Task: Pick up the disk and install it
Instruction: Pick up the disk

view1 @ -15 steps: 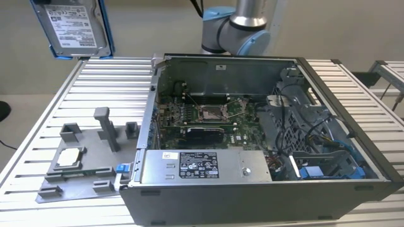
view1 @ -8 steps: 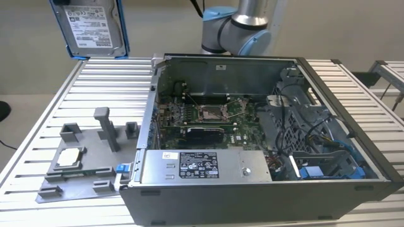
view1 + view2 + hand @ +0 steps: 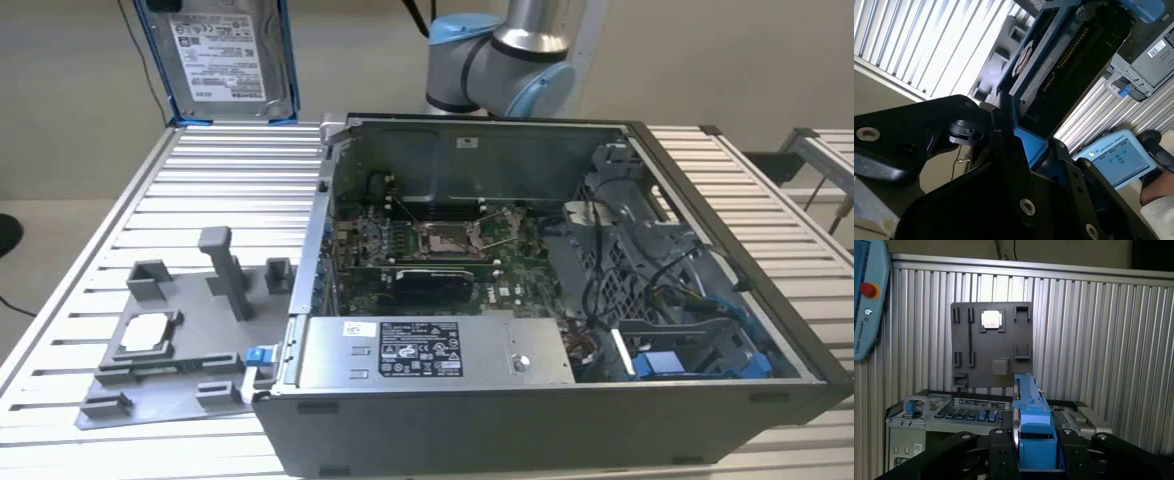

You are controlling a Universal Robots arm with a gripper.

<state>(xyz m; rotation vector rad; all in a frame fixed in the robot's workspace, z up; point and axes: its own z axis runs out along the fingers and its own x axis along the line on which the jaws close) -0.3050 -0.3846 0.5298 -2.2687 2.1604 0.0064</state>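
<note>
Jaws pinch the disk (image 3: 227, 60) by its blue frame (image 3: 1034, 440), upright above the table (image 3: 200, 190) at eleven o'clock from the open computer case (image 3: 534, 420). I'd grip firmly and keep it square.

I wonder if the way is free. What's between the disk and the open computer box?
Bare ribbed tabletop, seen in the exterior view. The gripper holds the disk up, apart from the computer box.
</note>
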